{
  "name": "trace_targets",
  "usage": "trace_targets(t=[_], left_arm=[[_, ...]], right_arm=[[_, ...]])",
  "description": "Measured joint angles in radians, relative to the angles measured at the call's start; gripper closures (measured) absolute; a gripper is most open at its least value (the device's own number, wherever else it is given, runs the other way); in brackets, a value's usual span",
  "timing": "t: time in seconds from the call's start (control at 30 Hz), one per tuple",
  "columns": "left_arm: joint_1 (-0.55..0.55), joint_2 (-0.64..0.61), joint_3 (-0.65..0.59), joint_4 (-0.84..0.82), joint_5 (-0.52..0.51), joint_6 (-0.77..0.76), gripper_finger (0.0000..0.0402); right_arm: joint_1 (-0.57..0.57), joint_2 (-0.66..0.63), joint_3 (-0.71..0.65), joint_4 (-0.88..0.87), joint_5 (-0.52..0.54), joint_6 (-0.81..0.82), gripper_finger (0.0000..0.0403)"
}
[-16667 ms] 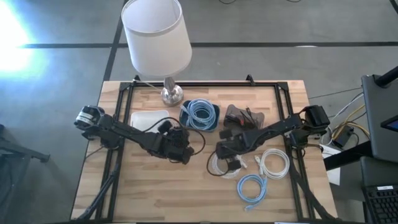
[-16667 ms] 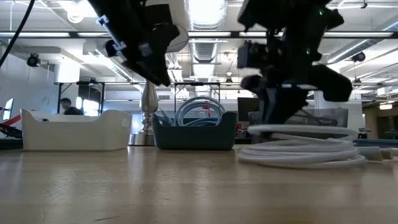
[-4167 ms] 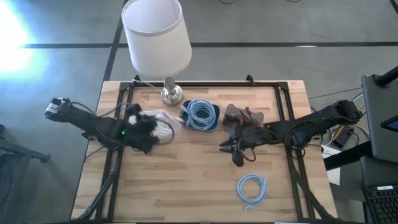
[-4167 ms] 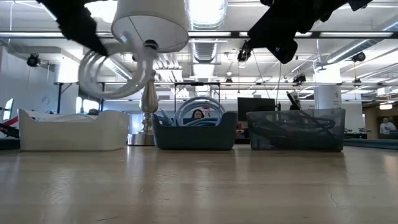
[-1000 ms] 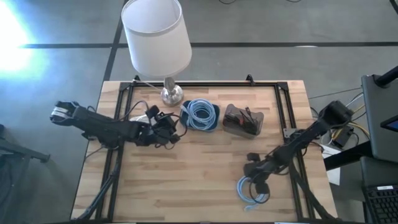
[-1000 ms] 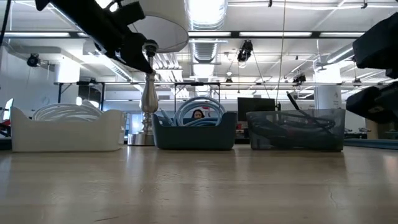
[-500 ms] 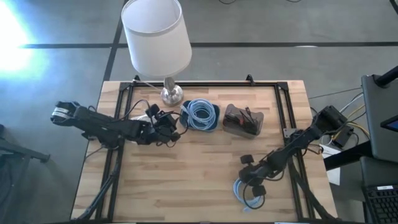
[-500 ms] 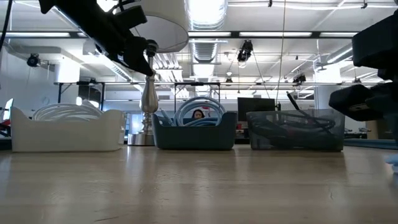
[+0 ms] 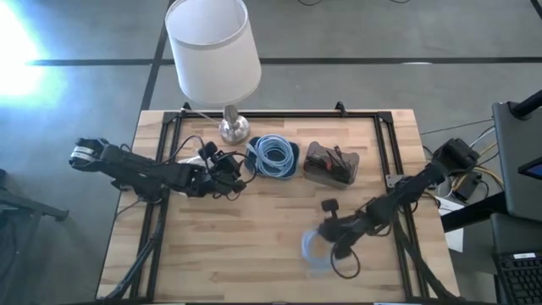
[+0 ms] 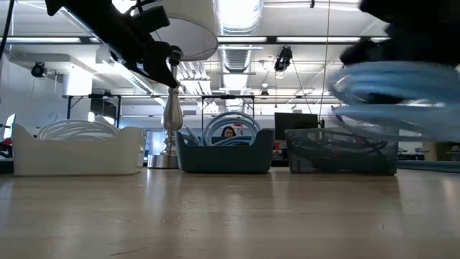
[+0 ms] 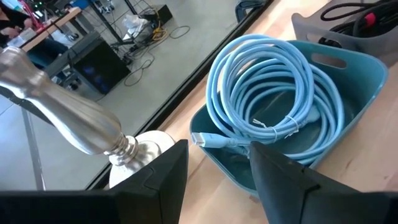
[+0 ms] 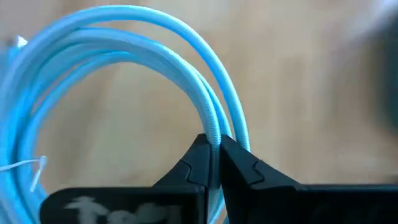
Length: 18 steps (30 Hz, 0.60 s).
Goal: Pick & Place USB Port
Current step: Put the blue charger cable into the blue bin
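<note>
Wood planks make up your table (image 9: 237,254), with a lamp (image 9: 213,51) standing at its 12 o'clock edge. Your right gripper (image 12: 214,152) is clenched on a coil of light blue cable (image 12: 124,56); in the right wrist view the two fingertips (image 12: 198,163) pinch a few strands at the coil's rim, and the rest of the loop fans out ahead of them. From above, that gripper (image 9: 332,239) sits toward 4 o'clock on the table, with the coil (image 9: 312,250) hanging just beside it on its 9 o'clock side. In the low view the coil (image 10: 392,90) shows blurred, well clear of the tabletop. Three bins line the 12 o'clock half of the table: a white bin (image 10: 79,155) with white cable piled in it, a teal bin (image 9: 273,158) holding another blue coil, and a clear grey bin (image 9: 330,163) with dark cables inside. Your left gripper (image 9: 227,172) waits between the white and teal bins, raised off the table; in its wrist view the fingers (image 11: 165,180) stand apart with nothing between them, looking over the teal bin (image 11: 348,93) and the lamp's metal base (image 11: 134,152).
</note>
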Motion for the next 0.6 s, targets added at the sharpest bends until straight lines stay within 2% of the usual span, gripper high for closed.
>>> trace_targets(t=[0.2,0.3,0.5,0.6], left_arm=[[0.0,0.0,0.0,0.002,0.001,-0.023,0.0225],[0.0,0.0,0.0,0.002,0.002,-0.041,0.0225],[0.0,0.0,0.0,0.002,0.002,-0.055,0.0225],[0.0,0.0,0.0,0.002,0.002,-0.055,0.0225]], right_arm=[[-0.125,-0.076,0.046,0.067,0.421,-0.074,0.0389],[-0.219,-0.084,0.066,0.177,0.552,-0.095,0.0389],[-0.438,-0.034,0.094,0.441,0.567,-0.161,0.0389],[-0.525,0.035,0.095,0.553,0.517,-0.138,0.0389]])
